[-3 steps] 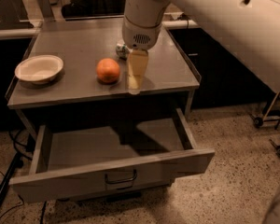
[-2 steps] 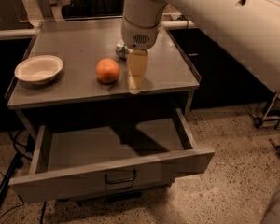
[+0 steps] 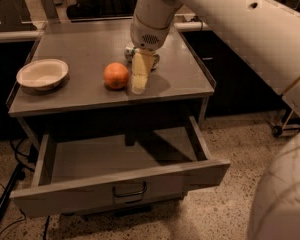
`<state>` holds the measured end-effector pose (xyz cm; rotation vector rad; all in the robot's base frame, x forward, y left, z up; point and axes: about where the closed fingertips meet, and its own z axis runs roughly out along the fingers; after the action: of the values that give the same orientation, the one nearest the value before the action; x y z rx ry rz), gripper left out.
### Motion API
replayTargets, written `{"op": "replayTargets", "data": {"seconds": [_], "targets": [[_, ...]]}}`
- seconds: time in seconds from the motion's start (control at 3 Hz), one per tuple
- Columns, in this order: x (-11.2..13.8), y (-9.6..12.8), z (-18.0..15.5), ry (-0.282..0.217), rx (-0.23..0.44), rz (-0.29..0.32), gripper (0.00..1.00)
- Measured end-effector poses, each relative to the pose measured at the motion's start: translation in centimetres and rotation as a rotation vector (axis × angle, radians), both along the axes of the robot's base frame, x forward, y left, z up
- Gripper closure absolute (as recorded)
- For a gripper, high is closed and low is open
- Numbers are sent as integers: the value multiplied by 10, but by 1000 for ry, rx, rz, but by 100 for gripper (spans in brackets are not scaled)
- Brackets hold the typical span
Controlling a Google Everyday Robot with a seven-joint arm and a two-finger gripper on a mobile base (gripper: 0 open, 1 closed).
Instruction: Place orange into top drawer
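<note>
Hand (image 3: 138, 86): pointing straight down from the pale arm (image 3: 157, 11), with its tip well above the worktop (image 3: 90, 41), toward the front edge. Whether it is spread or pressed together cannot be told from where I stand. It is seen as a single pale column.

Orange (image 3: 116, 75): resting on the worktop just beside the hand, on its left as I face the unit. Contact between the two cannot be confirmed. The fruit is not in the hand.

Small silver object (image 3: 155, 60): on the worktop directly behind the hand and largely hidden by it. Its identity is unclear.

White bowl (image 3: 42, 74): upright on the worktop near the left edge, well apart from the orange.

Top drawer (image 3: 65, 196): pulled out toward me beneath the worktop, with its interior exposed and in shadow. A curved metal handle (image 3: 129, 190) sits at the centre of the flat front panel.

Floor (image 3: 215, 219): speckled, with dark cables (image 3: 4, 196) trailing at the lower left beside the drawer
</note>
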<state>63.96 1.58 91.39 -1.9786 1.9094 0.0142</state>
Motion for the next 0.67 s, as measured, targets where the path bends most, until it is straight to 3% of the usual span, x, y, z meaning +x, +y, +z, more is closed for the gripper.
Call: {"op": "replayTargets", "data": {"seconds": [0.33,0.67], "targets": [[16,5,2,-7,39,0,0],[16,5,2,-6,39,0,0]]}}
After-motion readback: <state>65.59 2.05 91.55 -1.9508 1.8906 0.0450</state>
